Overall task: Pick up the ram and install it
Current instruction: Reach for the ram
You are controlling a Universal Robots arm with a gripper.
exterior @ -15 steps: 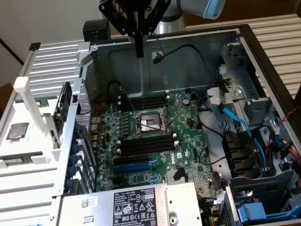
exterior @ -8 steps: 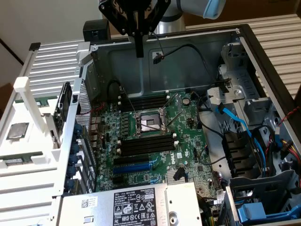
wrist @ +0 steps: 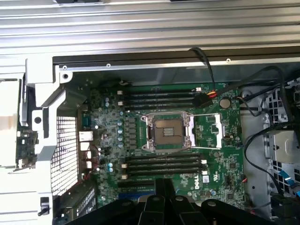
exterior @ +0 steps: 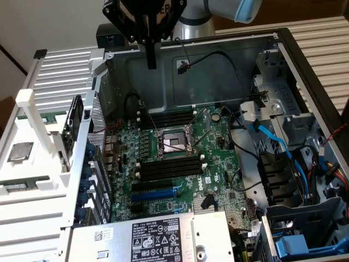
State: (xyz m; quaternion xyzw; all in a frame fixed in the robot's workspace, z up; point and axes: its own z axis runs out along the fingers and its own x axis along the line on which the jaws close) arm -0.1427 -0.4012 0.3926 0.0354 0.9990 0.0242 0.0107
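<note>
One tool [exterior: 151,64], tips pressed together, high over the case [exterior: 218,73] rear rim; motherboard [exterior: 218,164] well below.

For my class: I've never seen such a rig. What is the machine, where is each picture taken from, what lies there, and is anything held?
The black part at the top of the exterior view is a robot arm's gripper, fingers shut; I can make out nothing between them. That camera stands off the arm; the other sits on its wrist, looking down into an open computer case. Inside lies a green motherboard with a square processor socket and long black memory slots. On the white rack at the exterior view's left lie a silver processor chip and what looks like the ram stick.
</note>
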